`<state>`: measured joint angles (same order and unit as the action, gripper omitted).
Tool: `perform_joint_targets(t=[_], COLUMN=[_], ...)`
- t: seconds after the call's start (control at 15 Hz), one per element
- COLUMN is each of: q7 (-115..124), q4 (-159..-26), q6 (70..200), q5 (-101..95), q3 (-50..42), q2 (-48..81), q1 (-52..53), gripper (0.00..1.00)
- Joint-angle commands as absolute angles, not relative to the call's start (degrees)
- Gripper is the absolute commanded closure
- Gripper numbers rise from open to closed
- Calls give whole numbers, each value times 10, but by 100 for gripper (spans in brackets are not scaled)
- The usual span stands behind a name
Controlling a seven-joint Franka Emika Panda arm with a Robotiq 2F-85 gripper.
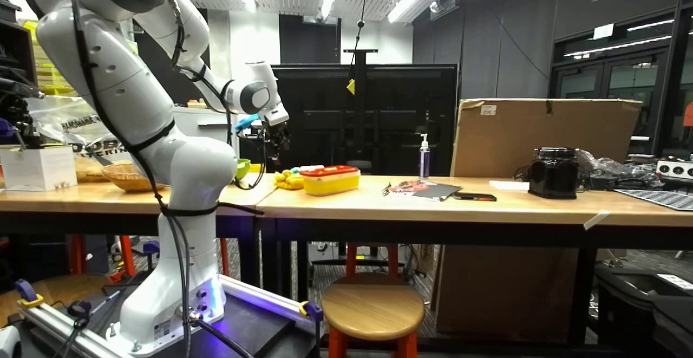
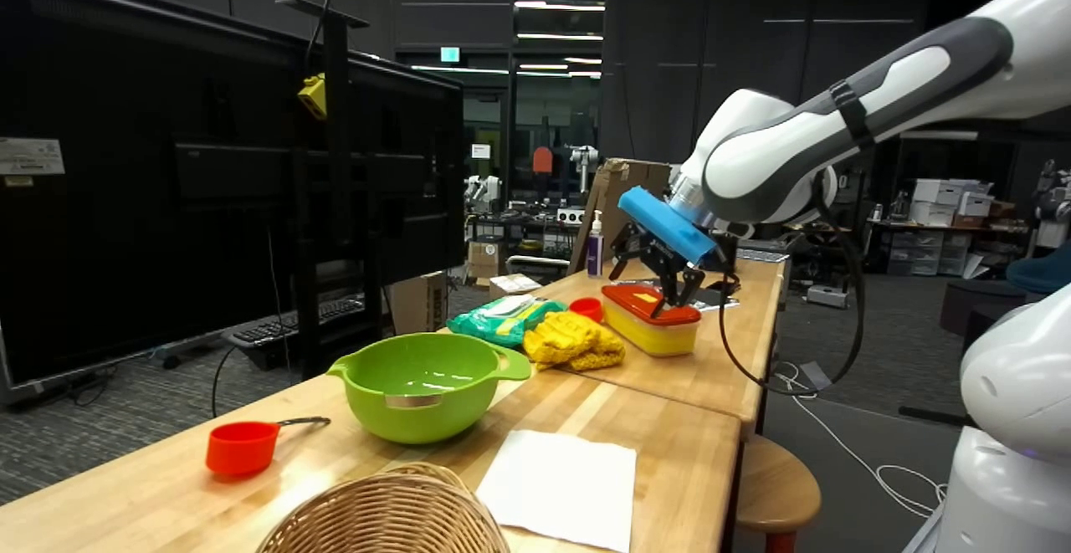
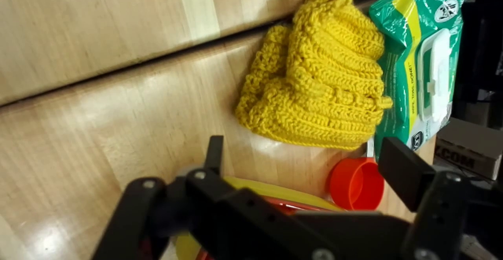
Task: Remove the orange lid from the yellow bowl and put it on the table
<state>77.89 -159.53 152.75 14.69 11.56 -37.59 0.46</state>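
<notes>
Orange lid (image 1: 330, 171) on the bowl (image 1: 331, 184) at six o'clock in the wrist view, your empty gripper (image 3: 308, 161) hangs spread, likely pre-grasp, and should next centre and descend.

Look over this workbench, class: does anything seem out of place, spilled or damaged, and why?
The yellow crocheted cloth lies bunched rather than flat, one end overlapping the seam between the tabletops, so it looks untidy. No spill or damage shows; the orange-red lid sits on the yellow bowl.

The wooden table (image 1: 379, 205) carries the yellow bowl (image 2: 653, 335), a red cup (image 3: 355, 185), yellow knitwork (image 3: 322, 83) and a wipes pack (image 3: 416, 63).
</notes>
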Motion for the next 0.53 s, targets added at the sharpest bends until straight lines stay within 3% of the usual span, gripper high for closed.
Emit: perform_joint_targets(t=[0.0,0.47], q7=[778,780], q4=[-1595,-1527], q6=[1526,1528], q5=[147,128], q3=[116,120], q2=[-376,-323], q1=[4,-19], gripper=[0,0])
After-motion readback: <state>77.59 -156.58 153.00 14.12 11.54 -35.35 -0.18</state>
